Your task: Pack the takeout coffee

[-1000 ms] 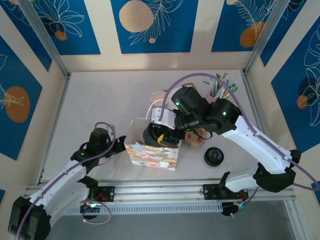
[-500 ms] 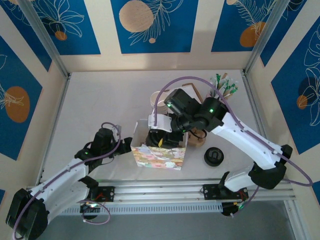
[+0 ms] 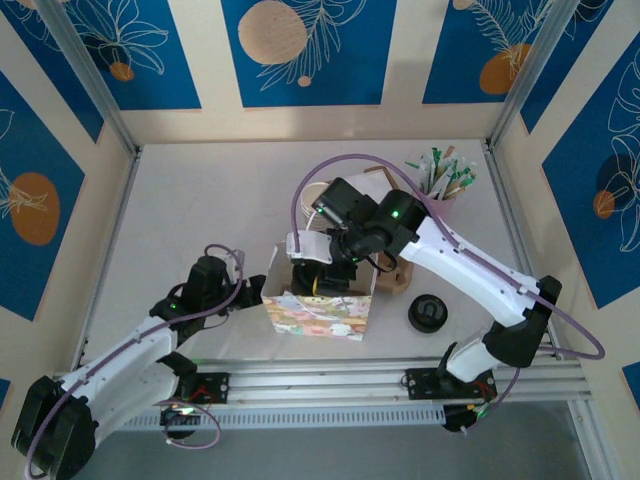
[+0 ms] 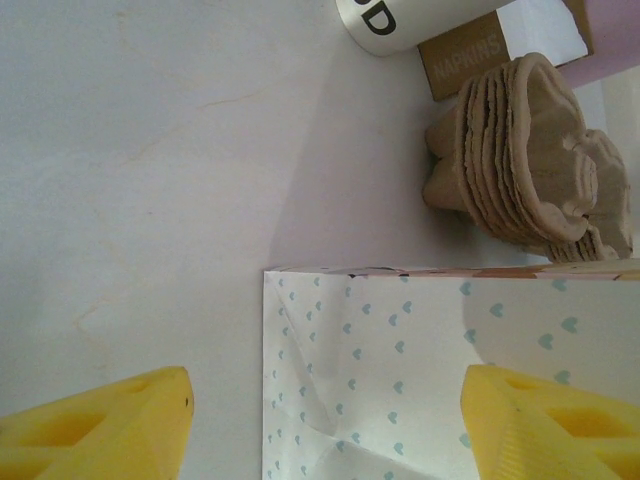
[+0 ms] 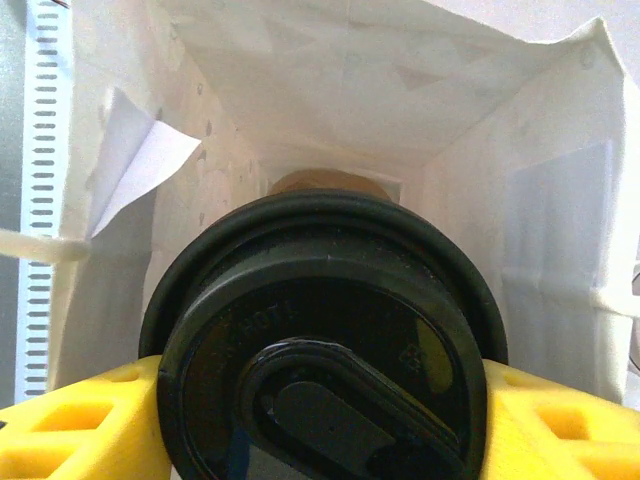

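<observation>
Right wrist view: your right fingers (image 5: 80,420) clamp the black-lidded takeout coffee (image 5: 320,340) from both sides, at the open mouth of the paper bag (image 5: 330,90). Your left fingers (image 4: 100,425) stand apart, straddling the bag's side edge above the worktop (image 4: 150,150).

Paper bag (image 3: 318,312) stands near the table's (image 3: 200,210) front edge, centre, takeout coffee (image 5: 325,340) in its mouth. Behind it, stacked cup carriers (image 4: 530,165) (napkin box (image 4: 468,58) beyond). Loose lid (image 3: 427,313) right of the bag; straw cup (image 3: 440,185) near the back-right corner.
</observation>
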You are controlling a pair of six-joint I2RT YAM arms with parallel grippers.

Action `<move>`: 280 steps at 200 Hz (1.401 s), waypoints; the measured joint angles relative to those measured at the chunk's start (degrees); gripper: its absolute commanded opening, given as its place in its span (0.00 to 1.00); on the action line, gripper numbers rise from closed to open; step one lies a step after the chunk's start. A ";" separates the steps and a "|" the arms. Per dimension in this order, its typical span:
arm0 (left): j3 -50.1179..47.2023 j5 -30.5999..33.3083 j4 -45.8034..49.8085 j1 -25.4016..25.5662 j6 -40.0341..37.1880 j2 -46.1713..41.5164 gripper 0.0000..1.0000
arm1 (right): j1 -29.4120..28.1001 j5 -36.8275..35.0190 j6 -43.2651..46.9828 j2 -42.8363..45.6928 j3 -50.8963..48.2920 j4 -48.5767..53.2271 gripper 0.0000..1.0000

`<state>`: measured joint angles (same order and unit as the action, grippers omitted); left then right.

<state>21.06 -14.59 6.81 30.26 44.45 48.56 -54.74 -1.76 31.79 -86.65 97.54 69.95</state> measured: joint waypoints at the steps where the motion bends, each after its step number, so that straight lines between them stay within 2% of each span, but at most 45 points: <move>1: 0.00 -0.02 -0.02 0.00 0.00 0.00 0.71 | 0.02 -0.04 0.00 -0.11 0.04 0.00 0.62; 63: -0.02 -0.20 -0.42 0.26 -0.02 0.00 0.71 | 0.87 -0.39 0.02 -1.73 4.57 -0.02 0.62; 175: -0.63 -0.15 -0.83 0.31 0.00 0.37 0.71 | -1.03 -0.85 2.80 -4.35 1.11 0.00 0.60; 280: -1.31 5.73 1.36 0.31 0.02 0.57 0.71 | -1.09 -0.13 2.19 -6.93 -2.71 -4.79 0.59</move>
<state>19.75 -8.86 8.16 30.57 44.47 49.12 -55.83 -1.89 33.98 -93.58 94.83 65.17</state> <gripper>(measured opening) 0.709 0.657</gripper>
